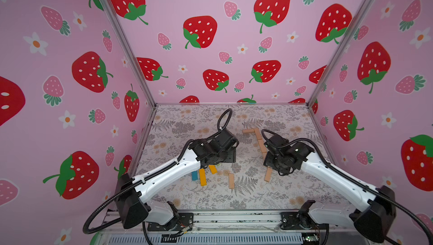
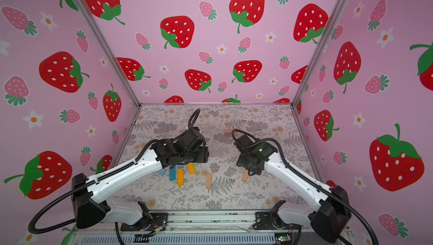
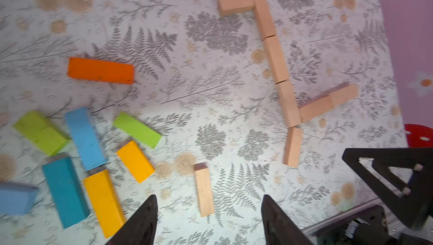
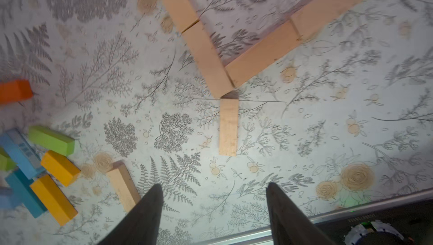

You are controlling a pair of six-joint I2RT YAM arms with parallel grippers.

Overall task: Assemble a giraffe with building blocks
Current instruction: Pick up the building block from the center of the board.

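While both arms hang over the counter (image 1: pixel 182 119), we see the left jaws spread with nothing between them, a loose tan block (image 3: pixel 204 190) lying flat just ahead. The right jaws stand spread and empty too. Seven tan blocks (image 3: pixel 273 56) form a chain nearer the right edge. The painted blocks (image 3: pixel 84 143) lie scattered nearer the left edge.

Bright, even light from above; blocks (image 3: pixel 101 70) cast short, soft shadows. Both wrist views look smeared. In both top views the walls (image 1: pixel 58 68) stretch toward the frame's side edges.
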